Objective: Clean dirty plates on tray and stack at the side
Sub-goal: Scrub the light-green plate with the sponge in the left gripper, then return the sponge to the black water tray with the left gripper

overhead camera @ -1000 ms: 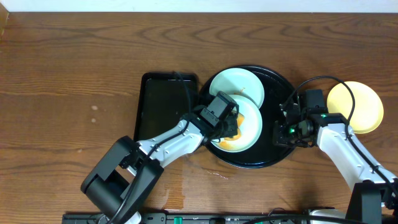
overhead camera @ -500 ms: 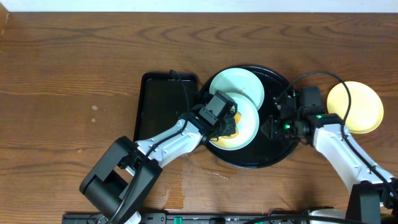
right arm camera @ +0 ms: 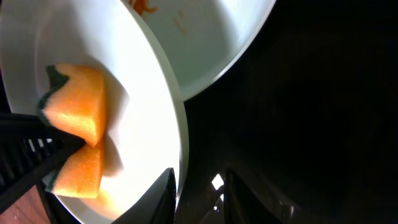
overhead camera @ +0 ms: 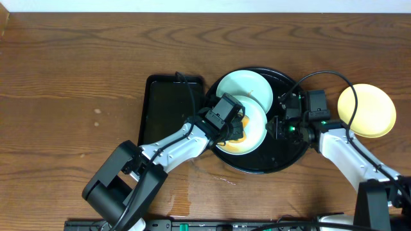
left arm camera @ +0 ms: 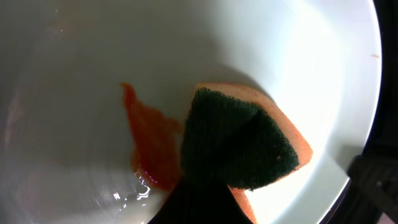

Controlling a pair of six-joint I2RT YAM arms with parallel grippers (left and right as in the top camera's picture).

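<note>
On the round black tray (overhead camera: pixel 282 157) lie two mint-blue plates. The back plate (overhead camera: pixel 244 88) has a small orange smear. The front plate (overhead camera: pixel 255 131) carries an orange sauce smear (left arm camera: pixel 149 143). My left gripper (overhead camera: pixel 235 128) is shut on a green-and-orange sponge (left arm camera: pixel 242 149), pressed onto the front plate beside the smear. My right gripper (overhead camera: pixel 276 126) is open, low over the tray, its fingers (right arm camera: pixel 163 199) either side of the front plate's right rim (right arm camera: pixel 181 149). The sponge (right arm camera: pixel 74 106) also shows in the right wrist view. A yellow plate (overhead camera: pixel 367 110) lies on the table right of the tray.
A rectangular black tray (overhead camera: pixel 168 109) lies just left of the round one, under my left arm. The wooden table (overhead camera: pixel 77 96) stretches left and behind. The right arm's cable loops over the yellow plate's left edge.
My right gripper has moved left across the tray to the front plate's right rim and its jaws have parted. The left gripper with the sponge has barely shifted.
</note>
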